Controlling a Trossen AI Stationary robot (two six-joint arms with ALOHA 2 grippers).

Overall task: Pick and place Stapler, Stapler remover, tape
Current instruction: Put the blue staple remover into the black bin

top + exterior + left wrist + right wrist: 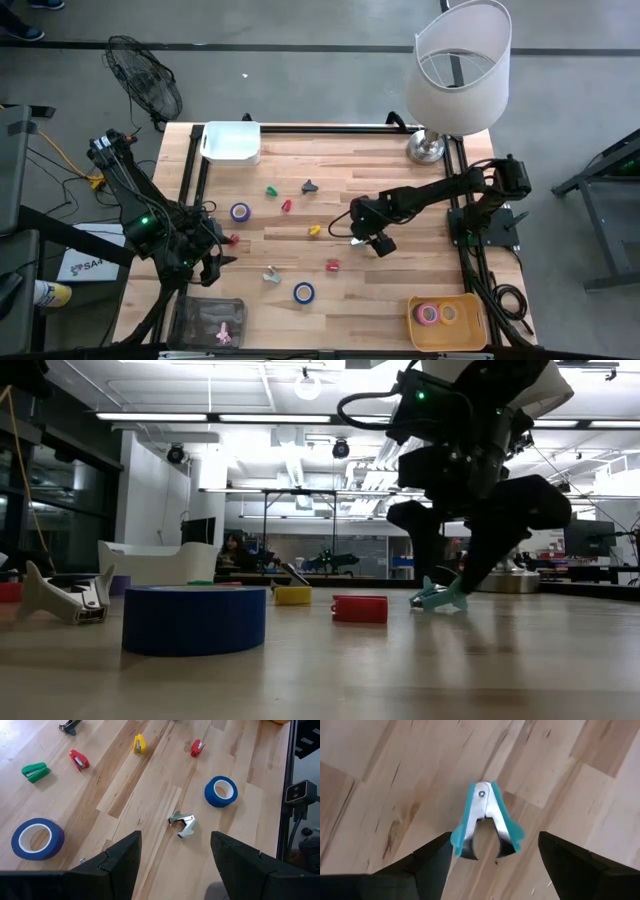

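Two arms over table, job well short of done. Left gripper [175,857] hovered at left side, fingers spread, empty. Clear bin [207,320] near left held pink item, kind unclear. Loose on wood: blue tape roll [240,212], grey staple remover [182,824], second blue roll [304,292], small staplers. Right gripper [495,862] at centre, fingers wide open, empty, straddling teal staple remover [486,820]. Yellow tray [478,320] near right held two tape rolls. Right wrist view alone showed remover untouched; low view showed it resting on table.

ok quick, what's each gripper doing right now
Left gripper: open, empty, above the table near a grey remover.
Right gripper: open, empty, fingers either side of the teal remover.
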